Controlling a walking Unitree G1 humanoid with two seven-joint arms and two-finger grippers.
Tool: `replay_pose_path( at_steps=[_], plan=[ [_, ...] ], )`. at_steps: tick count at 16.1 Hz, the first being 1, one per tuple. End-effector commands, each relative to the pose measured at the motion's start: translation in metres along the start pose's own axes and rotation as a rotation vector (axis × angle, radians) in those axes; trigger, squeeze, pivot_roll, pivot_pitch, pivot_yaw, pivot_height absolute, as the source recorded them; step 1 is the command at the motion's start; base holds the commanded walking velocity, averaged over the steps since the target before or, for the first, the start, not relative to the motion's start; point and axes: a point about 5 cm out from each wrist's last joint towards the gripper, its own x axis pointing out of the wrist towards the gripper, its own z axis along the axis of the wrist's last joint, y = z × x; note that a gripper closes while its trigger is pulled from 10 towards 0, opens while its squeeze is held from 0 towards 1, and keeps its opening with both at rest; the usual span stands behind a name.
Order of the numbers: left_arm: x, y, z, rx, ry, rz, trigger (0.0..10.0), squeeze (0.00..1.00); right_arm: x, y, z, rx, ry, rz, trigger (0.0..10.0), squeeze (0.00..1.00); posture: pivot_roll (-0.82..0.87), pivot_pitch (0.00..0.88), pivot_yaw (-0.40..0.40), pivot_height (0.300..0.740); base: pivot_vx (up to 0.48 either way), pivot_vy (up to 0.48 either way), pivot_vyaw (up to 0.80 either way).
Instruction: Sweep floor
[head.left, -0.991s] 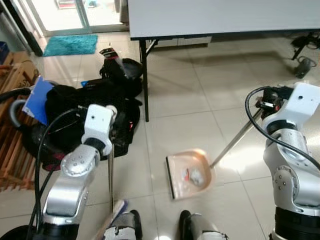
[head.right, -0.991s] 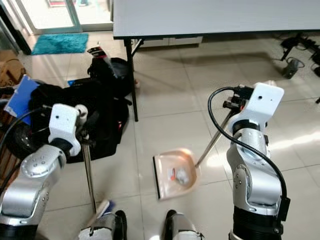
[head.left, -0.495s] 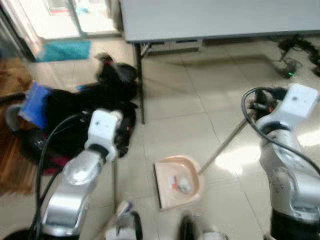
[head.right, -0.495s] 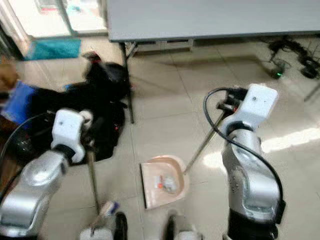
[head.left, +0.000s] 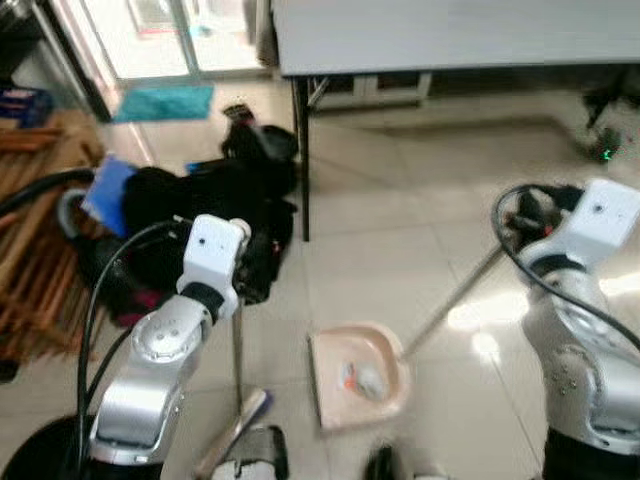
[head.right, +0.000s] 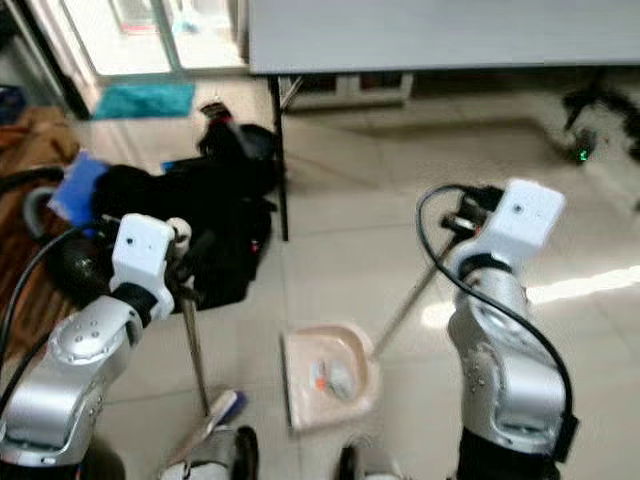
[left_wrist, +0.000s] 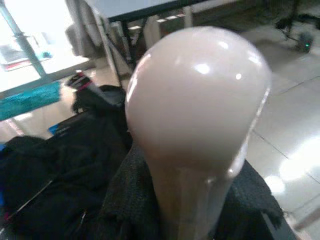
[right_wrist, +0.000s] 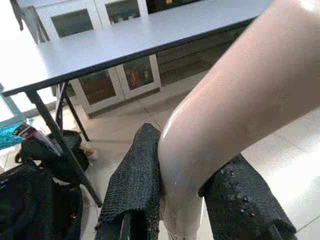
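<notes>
A: Where's the broom (head.right: 192, 350)?
B: Clamped upright in the left gripper (left_wrist: 192, 200), brush end by the robot's feet. The right gripper (right_wrist: 182, 200) is clamped on the dustpan (head.left: 358, 372) handle; rubbish already sits in the pan.
A: Next?
B: Probably lift it level and carry it off without spilling

ahead of me a grey table (head.left: 450, 35) stands on a tiled floor (head.left: 400, 250). by its black leg (head.left: 302, 160), to my left, black bags (head.left: 210, 210) lie heaped with a blue sheet (head.left: 108, 190). farther off lies a teal mat (head.left: 165, 102).
</notes>
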Motion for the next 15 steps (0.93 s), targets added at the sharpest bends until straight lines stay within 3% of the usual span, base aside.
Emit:
replay_pose_path(
  at_steps=[1,15],
  plan=[
    [-0.0044,0.0014,0.0008,0.011,-0.004,0.013,10.0,0.0,-0.0024,0.0075,0.0108,0.017,-0.042,0.038,10.0,0.0,-0.04,0.096,0.0,0.74,-0.319,0.0,0.0],
    [-0.0129,-0.0008,-0.0044,0.001,0.015,0.021,10.0,0.0,-0.0043,0.0086,0.0109,0.008,-0.016,0.062,10.0,0.0,-0.05,0.114,-0.025,0.74,-0.313,0.0,0.0]
  ],
)
